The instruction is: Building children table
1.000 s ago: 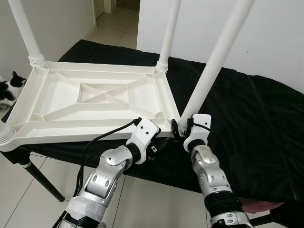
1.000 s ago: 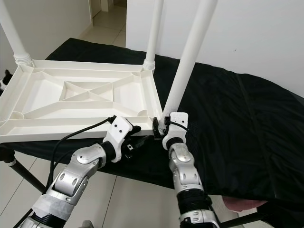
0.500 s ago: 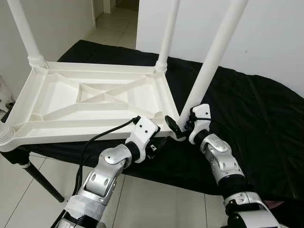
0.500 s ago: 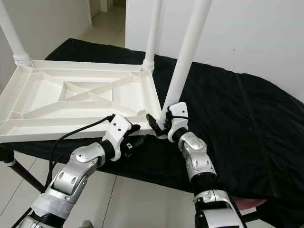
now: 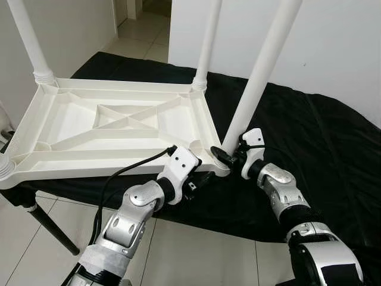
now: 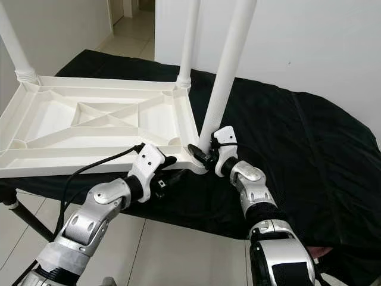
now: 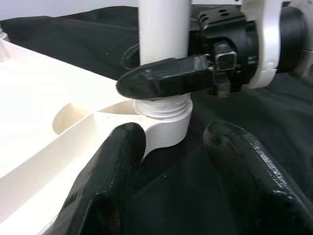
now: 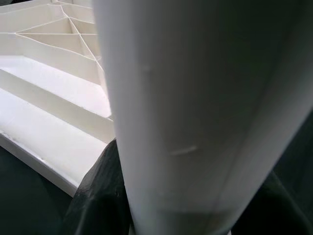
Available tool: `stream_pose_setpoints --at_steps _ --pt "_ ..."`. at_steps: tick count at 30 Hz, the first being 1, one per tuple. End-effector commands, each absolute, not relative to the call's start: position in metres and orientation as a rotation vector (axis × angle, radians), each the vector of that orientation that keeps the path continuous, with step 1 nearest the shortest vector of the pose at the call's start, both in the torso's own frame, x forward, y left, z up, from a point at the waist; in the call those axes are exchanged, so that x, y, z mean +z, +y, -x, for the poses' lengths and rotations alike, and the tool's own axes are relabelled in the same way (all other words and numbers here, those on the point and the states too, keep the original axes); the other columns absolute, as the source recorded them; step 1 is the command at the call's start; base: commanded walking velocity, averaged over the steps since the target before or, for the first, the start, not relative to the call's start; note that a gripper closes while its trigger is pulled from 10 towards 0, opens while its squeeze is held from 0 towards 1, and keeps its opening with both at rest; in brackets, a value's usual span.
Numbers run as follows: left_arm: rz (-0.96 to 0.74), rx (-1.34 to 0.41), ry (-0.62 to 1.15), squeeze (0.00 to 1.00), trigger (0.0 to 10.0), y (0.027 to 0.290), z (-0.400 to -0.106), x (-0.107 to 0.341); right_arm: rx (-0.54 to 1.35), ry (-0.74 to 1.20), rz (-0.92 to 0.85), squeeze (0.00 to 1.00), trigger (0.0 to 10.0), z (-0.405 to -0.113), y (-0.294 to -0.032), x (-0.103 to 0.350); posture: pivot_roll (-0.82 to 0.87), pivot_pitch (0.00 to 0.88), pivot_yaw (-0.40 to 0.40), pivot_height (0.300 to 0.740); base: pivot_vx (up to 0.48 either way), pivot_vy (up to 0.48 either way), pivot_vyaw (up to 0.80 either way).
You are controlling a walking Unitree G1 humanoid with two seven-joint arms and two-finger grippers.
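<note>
A white plastic table top (image 5: 119,128) lies upside down on a black-covered table (image 5: 321,149). White legs rise from its far left corner (image 5: 27,39) and its far right corner (image 5: 207,42). At the near right corner a third leg (image 5: 262,71) stands slightly tilted in its socket (image 7: 164,122). My right gripper (image 5: 223,155) is shut on this leg just above the socket, one finger (image 7: 166,81) lying across its front. My left gripper (image 5: 202,179) is open, low at the table top's near edge, its fingertips (image 7: 112,186) just short of that corner.
The black cloth hangs over the near edge, with a dark support leg (image 5: 50,229) and tiled floor (image 5: 178,250) below. A white wall (image 5: 339,42) stands behind on the right. A doorway (image 5: 143,9) opens at the back. The near left corner socket (image 5: 5,170) juts past the cloth.
My right forearm has swung out to the right and its gripper has turned around the base of the near leg, which now stands a little steeper. The left gripper has stayed put.
</note>
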State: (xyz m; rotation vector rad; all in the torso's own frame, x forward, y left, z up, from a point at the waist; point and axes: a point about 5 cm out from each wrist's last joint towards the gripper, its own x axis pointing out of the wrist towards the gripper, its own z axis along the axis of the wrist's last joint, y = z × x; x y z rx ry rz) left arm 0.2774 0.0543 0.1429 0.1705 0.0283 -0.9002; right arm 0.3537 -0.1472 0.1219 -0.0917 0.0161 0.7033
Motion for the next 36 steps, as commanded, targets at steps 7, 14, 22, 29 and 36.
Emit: stream_pose_setpoints --at_steps 7,14,22,29,36 --pt "-0.168 -0.924 0.021 0.0 10.0 0.049 -0.275 0.145 0.692 0.079 0.088 0.0 10.0 -0.348 -0.149 0.105 0.0 0.0 -0.086 0.74 0.0 0.0 0.0" --pt "-0.164 -0.929 0.026 0.0 10.0 0.048 -0.274 0.144 0.526 0.073 0.09 0.0 10.0 -0.348 -0.144 0.101 -0.01 0.0 -0.086 0.74 0.0 0.0 0.0" --pt "-0.156 -0.927 0.033 0.0 10.0 0.047 -0.272 0.141 0.373 0.023 0.067 0.0 10.0 -0.338 -0.123 0.102 -0.01 0.0 -0.095 0.74 0.0 0.0 0.0" --pt "-0.152 -0.929 0.035 0.0 10.0 0.046 -0.271 0.14 0.134 0.039 0.014 0.0 10.0 -0.333 -0.123 0.099 -0.01 0.0 -0.102 0.74 0.0 0.0 0.0" --pt "-0.15 -0.931 0.037 0.0 10.0 0.045 -0.27 0.139 -0.07 0.018 -0.089 0.0 10.0 -0.326 -0.121 0.108 -0.01 0.0 -0.111 0.74 0.0 0.0 0.0"
